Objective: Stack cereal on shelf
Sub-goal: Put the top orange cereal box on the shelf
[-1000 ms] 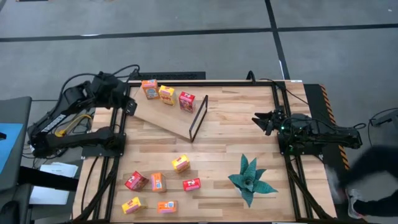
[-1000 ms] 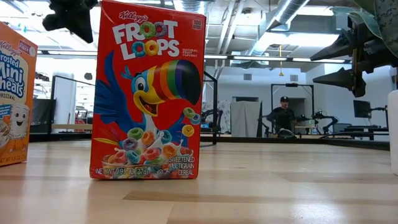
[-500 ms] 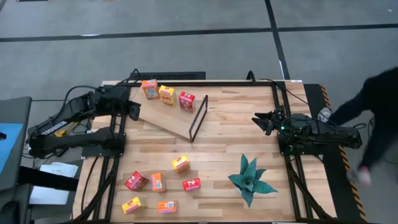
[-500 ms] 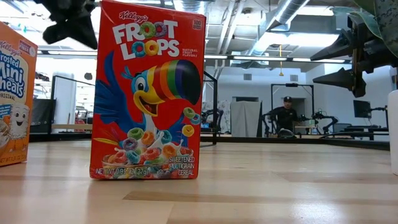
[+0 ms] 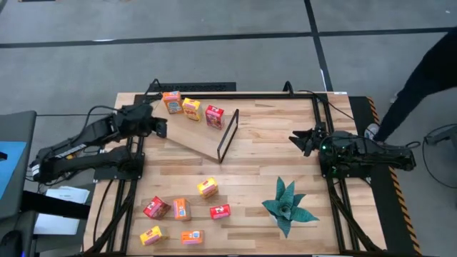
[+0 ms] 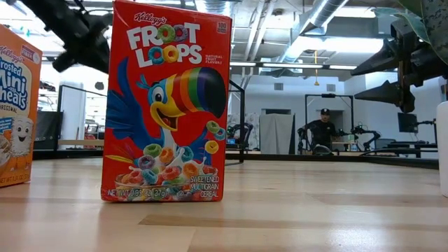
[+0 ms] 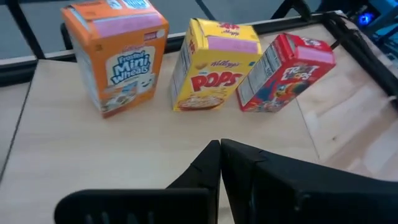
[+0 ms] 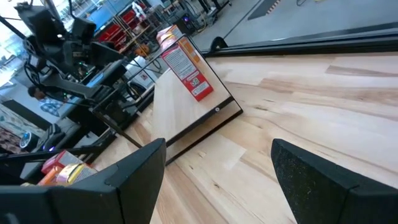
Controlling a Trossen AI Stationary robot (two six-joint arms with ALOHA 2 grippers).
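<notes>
The shelf [image 5: 191, 135] is a light wooden board lying slantwise on the table's far left, with a black frame [image 5: 227, 135] at its right end. Three cereal boxes stand on it: orange [image 5: 171, 102], yellow [image 5: 191, 108] and red [image 5: 214, 116]. The left wrist view shows them as Mini Wheats [image 7: 118, 59], Pops [image 7: 214, 65] and Froot Loops [image 7: 283, 74]. Several more boxes [image 5: 181, 208] lie on the table near its near-left corner. My left gripper [image 5: 161, 127] [image 7: 219, 149] is shut, over the board's left part, short of the boxes. My right gripper [image 5: 295, 137] [image 8: 217, 168] is open at the table's right, holding nothing.
A green artificial plant [image 5: 287, 205] stands near the right of the table's near edge. A red Froot Loops box [image 6: 166, 101] and a Mini Wheats box [image 6: 15, 105] fill the low view. A person [image 5: 428, 71] stands beyond the table's right edge. The table's middle is bare wood [image 5: 271, 160].
My left arm has swung from the table's far-left corner toward the near edge and a little right, bringing its gripper over the shelf's left part. The person beside the table's right edge has moved toward the far side. The boxes and my right arm have kept still.
</notes>
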